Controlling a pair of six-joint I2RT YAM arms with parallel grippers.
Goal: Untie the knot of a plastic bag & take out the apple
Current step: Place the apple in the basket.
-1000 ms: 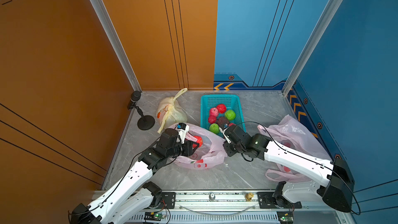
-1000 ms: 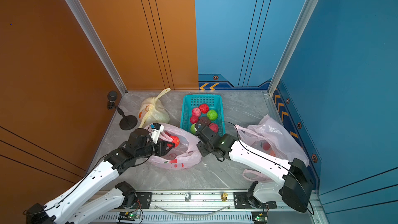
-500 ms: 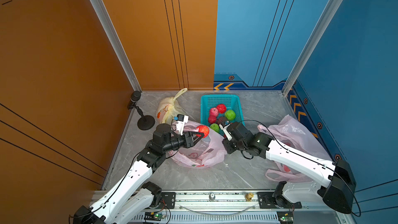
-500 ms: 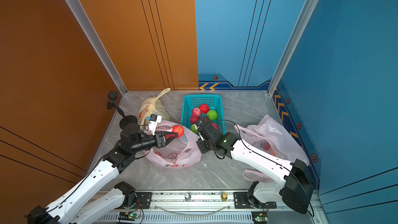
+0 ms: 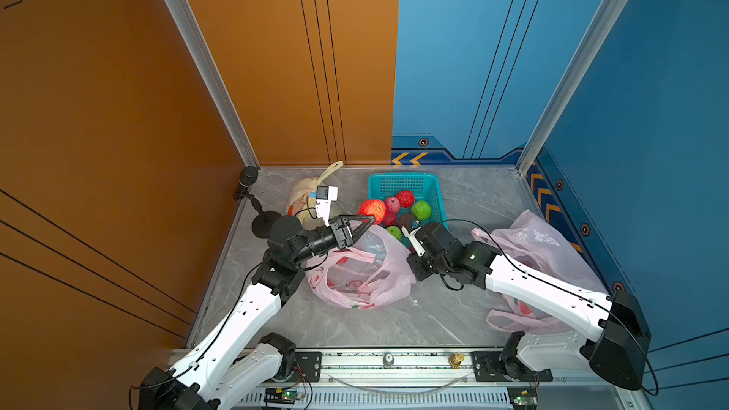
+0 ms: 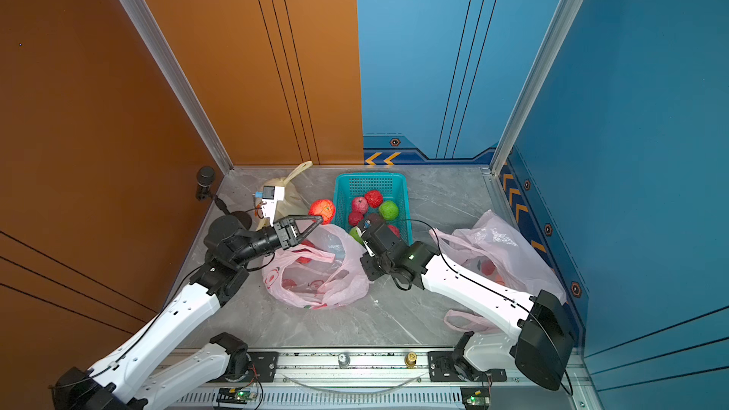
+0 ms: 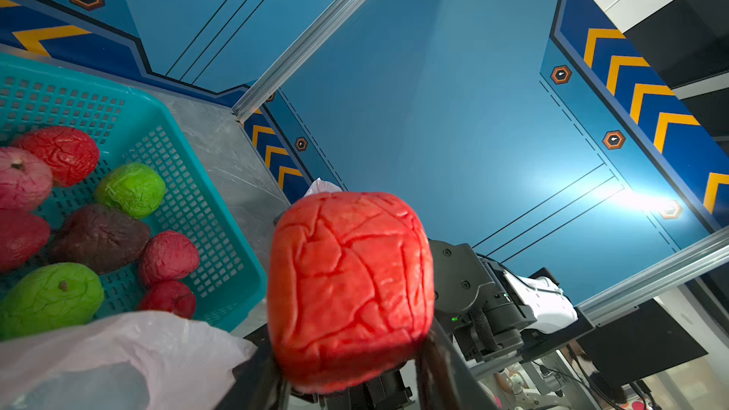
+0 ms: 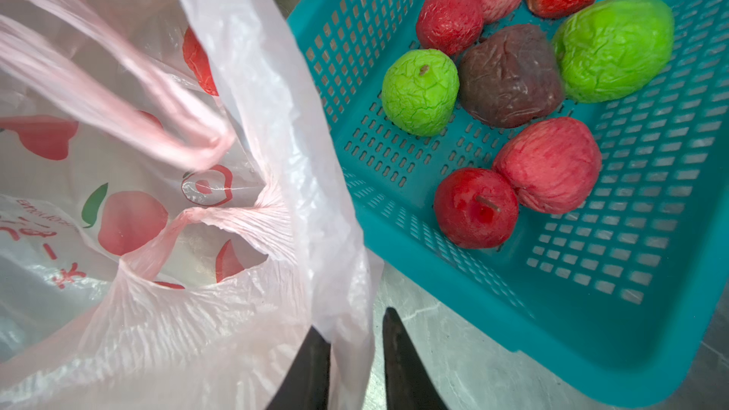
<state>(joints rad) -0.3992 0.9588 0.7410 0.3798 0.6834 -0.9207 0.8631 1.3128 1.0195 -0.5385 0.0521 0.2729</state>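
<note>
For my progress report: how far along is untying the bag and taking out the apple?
Done: the bag lies open, no knot visible. In hand: the left end effector holds the red apple in the air beside the basket; the right end effector has the bag's edge between its part-open fingers. Left: probably only putting the apple down.

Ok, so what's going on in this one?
The left gripper holds a red apple up clear of the open pink bag, beside the teal basket, which already has several apples in it. The pink bag's rim passes between the fingers of the right gripper, apparently propping it open; whether they clamp it is unclear.
</note>
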